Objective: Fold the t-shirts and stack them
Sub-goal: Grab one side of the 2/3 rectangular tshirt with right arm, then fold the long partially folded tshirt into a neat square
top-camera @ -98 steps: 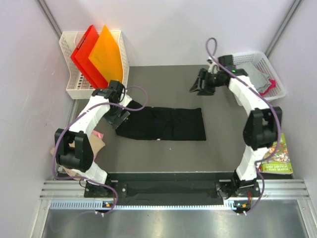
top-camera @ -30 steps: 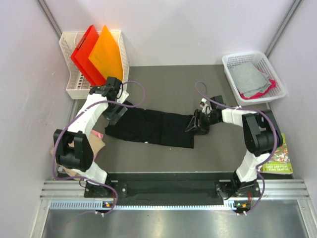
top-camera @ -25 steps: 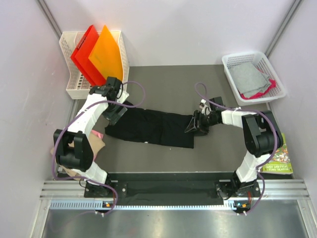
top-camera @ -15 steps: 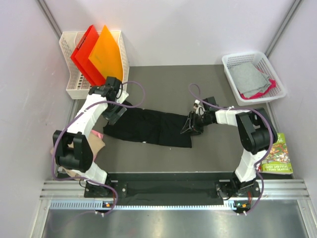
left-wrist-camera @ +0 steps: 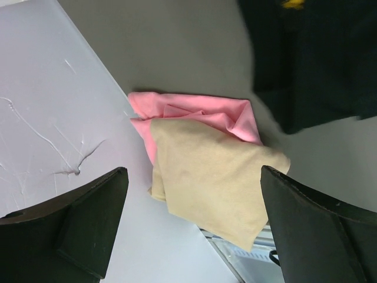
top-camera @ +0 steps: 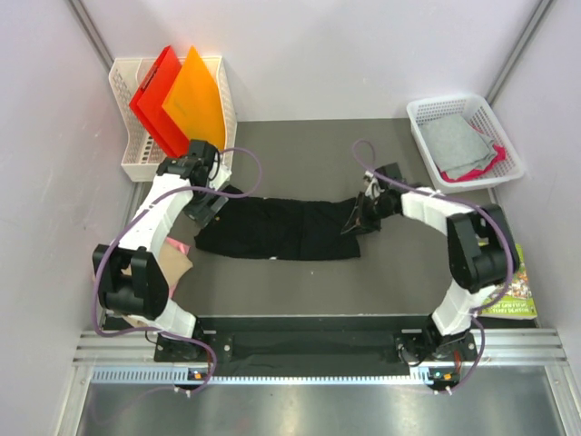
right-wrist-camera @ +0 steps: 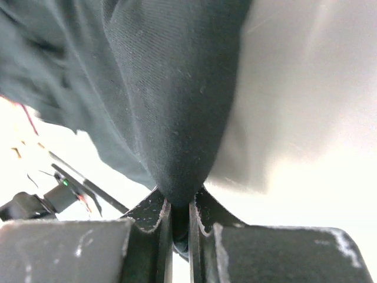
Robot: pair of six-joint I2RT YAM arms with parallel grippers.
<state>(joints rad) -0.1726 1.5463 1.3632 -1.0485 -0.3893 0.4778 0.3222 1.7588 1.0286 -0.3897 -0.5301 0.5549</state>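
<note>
A black t-shirt [top-camera: 277, 230] lies folded into a long strip across the middle of the dark mat. My right gripper [top-camera: 356, 218] is shut on its right end, and black cloth [right-wrist-camera: 171, 106] bunches up from between the fingers. My left gripper [top-camera: 205, 202] hangs open above the strip's left end, with nothing between its fingers [left-wrist-camera: 88, 224]. Under it the left wrist view shows a tan t-shirt [left-wrist-camera: 212, 183] lying on a pink t-shirt [left-wrist-camera: 194, 112] at the mat's left edge, and a corner of the black shirt [left-wrist-camera: 312, 65] at the top right.
A white basket [top-camera: 127, 109] at the back left holds a red folder [top-camera: 156, 100] and an orange folder [top-camera: 195, 100]. Another white basket [top-camera: 422, 113] at the back right holds grey and pink cloth [top-camera: 458, 145]. A colourful picture book [top-camera: 513, 286] lies at the right edge.
My right gripper has come down and shut on the black shirt's right end. My left gripper has moved a little back and to the left, still open.
</note>
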